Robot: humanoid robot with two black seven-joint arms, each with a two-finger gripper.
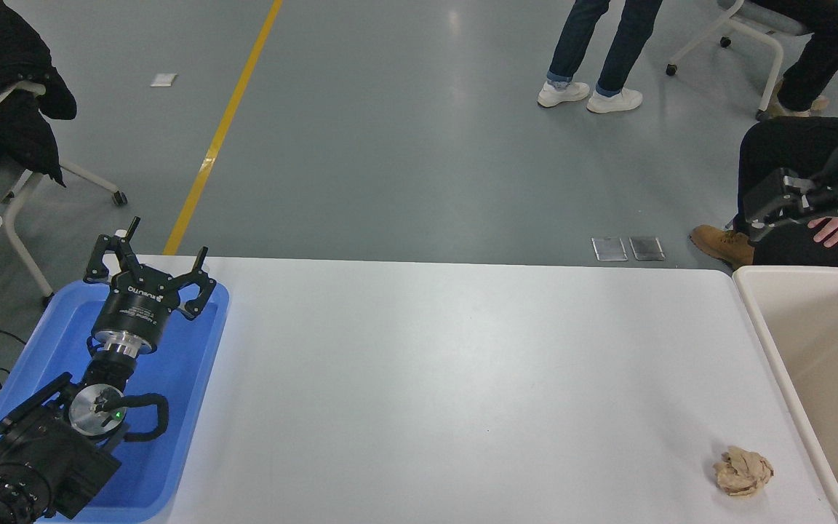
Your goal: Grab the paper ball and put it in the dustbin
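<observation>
Right gripper (779,211) was mostly in view at the right edge; its fingers showed, open. A person's hand (832,230) just beside it was partly hidden behind the arm. Dustbin (768,342), below that claw, ran off the right and bottom edges (far wall and floor unseen). Left gripper (148,266) covered part of the blue tray (193,378); its arm was cropped at the bottom-left corner. Standing person (593,51) was cut at about the knees.
</observation>
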